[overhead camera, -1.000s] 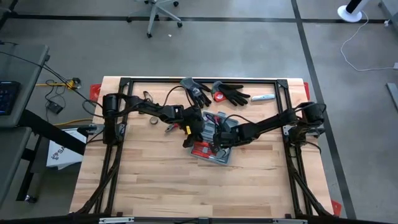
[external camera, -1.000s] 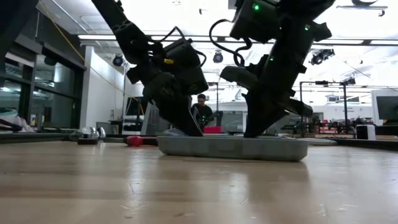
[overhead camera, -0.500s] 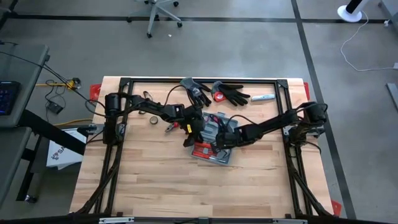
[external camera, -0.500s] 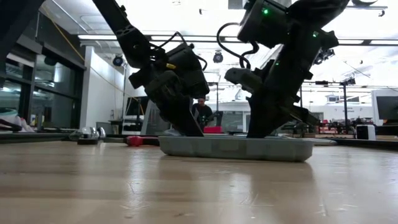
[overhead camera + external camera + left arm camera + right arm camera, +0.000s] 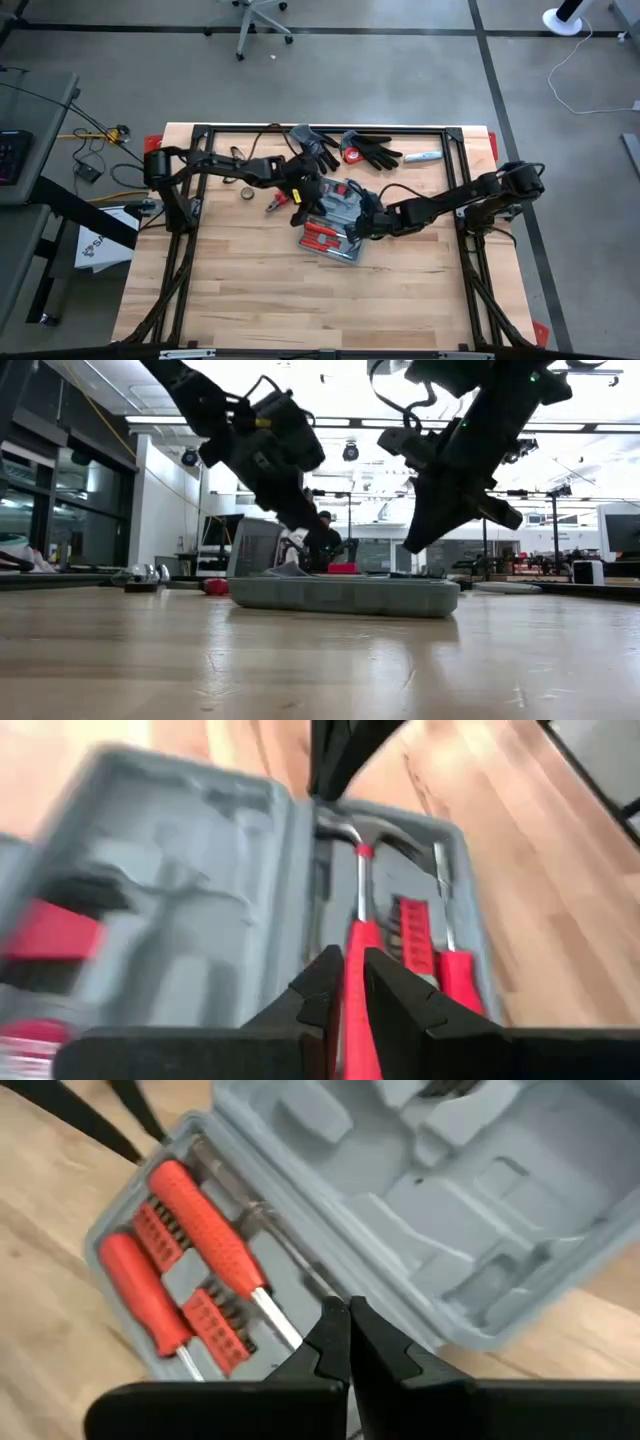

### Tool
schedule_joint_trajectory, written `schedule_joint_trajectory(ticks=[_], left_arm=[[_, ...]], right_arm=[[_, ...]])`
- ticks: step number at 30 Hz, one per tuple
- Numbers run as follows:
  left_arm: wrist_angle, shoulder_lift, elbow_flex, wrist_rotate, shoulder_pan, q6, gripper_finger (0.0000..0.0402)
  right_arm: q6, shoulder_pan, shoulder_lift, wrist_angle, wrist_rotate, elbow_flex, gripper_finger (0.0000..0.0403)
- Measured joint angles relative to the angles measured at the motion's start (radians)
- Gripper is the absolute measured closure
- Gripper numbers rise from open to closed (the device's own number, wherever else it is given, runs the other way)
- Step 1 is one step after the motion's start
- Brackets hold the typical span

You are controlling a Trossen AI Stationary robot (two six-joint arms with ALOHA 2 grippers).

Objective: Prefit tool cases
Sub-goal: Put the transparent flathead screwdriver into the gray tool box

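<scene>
A: From above, where is the tool case (image 5: 333, 222)?
B: Lying open near the middle of the table (image 5: 250, 300), red-handled tools in its near half. The left gripper (image 5: 299, 196) sits at the case's left far corner, the right gripper (image 5: 366, 224) at its right edge. Black gloves (image 5: 345, 148) lie well beyond the case, at the table's far side.

A: And level with the table?
B: Both arms hang above the case (image 5: 340, 596). The left gripper (image 5: 297, 532) is over its left end, the right gripper (image 5: 420, 536) over its right end.

A: Left wrist?
B: The left gripper (image 5: 352, 970) has its fingers nearly together above a red-handled hammer (image 5: 358, 910) inside the case (image 5: 200, 870).

A: Right wrist?
B: The right gripper (image 5: 343, 1327) has its fingertips pressed together, holding nothing, over the case (image 5: 420, 1210) beside a red screwdriver (image 5: 215, 1240).
</scene>
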Motion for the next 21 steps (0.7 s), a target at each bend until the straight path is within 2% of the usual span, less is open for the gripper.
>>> schedule_joint_trajectory(ticks=[4, 6, 16, 21], left_arm=[[-0.001, -0.013, 0.0, -0.114, 0.024, 0.089, 0.0362], [-0.013, 0.006, 0.0, -0.138, 0.042, 0.127, 0.0362], [-0.108, 0.105, 0.004, -0.127, 0.098, 0.197, 0.0362], [-0.194, 0.104, 0.0, -0.052, 0.078, 0.177, 0.0362]], right_arm=[[-0.006, -0.026, 0.003, -0.022, 0.004, 0.0, 0.0403], [-0.023, -0.042, 0.012, -0.019, -0.004, 0.001, 0.0403], [-0.034, -0.086, 0.085, -0.002, -0.069, 0.002, 0.0403], [-0.038, -0.086, 0.114, 0.036, -0.095, 0.005, 0.0403]])
